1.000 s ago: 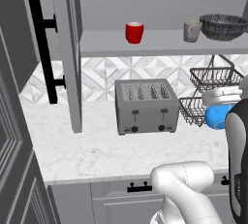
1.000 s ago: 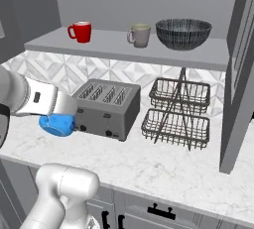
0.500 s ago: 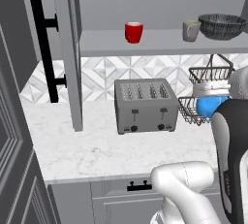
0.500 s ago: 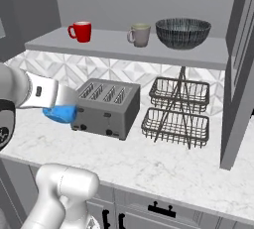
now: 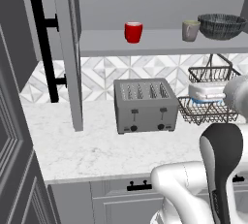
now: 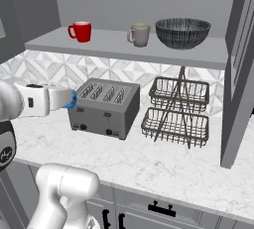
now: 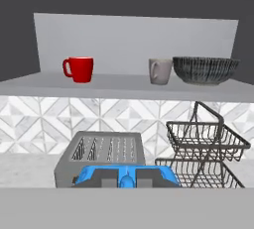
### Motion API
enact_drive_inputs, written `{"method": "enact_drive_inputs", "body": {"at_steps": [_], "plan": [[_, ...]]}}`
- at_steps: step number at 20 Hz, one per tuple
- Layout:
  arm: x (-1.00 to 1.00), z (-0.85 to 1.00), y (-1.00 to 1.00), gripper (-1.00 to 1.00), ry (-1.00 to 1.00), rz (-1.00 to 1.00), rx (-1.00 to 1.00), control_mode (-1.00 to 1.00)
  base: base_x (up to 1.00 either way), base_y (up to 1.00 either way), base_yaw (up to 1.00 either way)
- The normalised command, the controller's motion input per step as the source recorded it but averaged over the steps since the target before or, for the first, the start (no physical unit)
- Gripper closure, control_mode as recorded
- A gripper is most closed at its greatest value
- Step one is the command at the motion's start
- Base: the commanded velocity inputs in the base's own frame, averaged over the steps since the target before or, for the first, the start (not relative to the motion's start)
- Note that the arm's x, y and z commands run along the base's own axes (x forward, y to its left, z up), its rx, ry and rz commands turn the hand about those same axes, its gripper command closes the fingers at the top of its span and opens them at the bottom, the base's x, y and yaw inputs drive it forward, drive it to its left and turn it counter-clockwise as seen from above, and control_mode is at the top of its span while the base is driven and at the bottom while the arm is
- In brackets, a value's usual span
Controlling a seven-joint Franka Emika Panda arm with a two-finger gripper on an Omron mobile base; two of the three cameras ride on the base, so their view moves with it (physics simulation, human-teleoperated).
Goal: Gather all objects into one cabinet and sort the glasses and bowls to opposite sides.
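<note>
On the grey cabinet shelf (image 6: pixel 99 43) a red cup (image 6: pixel 80 30) stands at the left. A grey-beige mug (image 6: pixel 140 34) and a wide dark grey ribbed bowl (image 6: pixel 182 32) sit together at the right. The hand view has the same row: red cup (image 7: pixel 79 68), mug (image 7: pixel 160 70), dark bowl (image 7: pixel 205 69). My gripper (image 7: pixel 128 178) is shut on the small bright blue bowl (image 7: pixel 163 175). It holds that bowl (image 6: pixel 73 99) in the air below shelf height, in front of the toaster. In the left base view the blue bowl (image 5: pixel 200 102) peeks out under my white hand.
A silver toaster (image 6: pixel 104 106) stands on the marble counter (image 6: pixel 163 163) under the shelf, with a two-tier black wire basket rack (image 6: pixel 176 111) to its right. The open cabinet door (image 5: pixel 65 48) with its black bar handle (image 5: pixel 43 48) juts out at the left. Another door (image 6: pixel 238 74) hangs at the right.
My hand has risen with the blue bowl and moved forward toward the toaster and shelf. Cups and dark bowl on the shelf have not moved.
</note>
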Motion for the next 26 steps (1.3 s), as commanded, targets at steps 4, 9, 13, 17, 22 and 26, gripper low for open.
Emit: {"method": "enact_drive_inputs", "body": {"at_steps": [4, 9, 13, 17, 22, 26], "plan": [[-0.04, 0.2, 0.0, 1.0, -0.31, 0.0, -0.03, -1.0, 0.0, 0.0, 0.0], [-0.27, 0.34, 0.0, 1.0, -0.34, 0.0, -0.04, -1.0, 0.0, 0.0, 0.0], [-0.57, 0.17, 0.0, 1.0, -0.33, 0.0, -0.09, -1.0, 0.0, 0.0, 0.0], [-0.49, 0.15, 0.0, 1.0, -0.31, 0.0, -0.09, -1.0, 0.0, 0.0, 0.0], [-0.1, 0.2, 0.0, 1.0, -0.32, 0.0, -0.07, -1.0, 0.0, 0.0, 0.0], [0.25, 0.05, 0.01, 1.0, -0.28, 0.0, -0.03, -1.0, 0.0, 0.0, 0.0]]}}
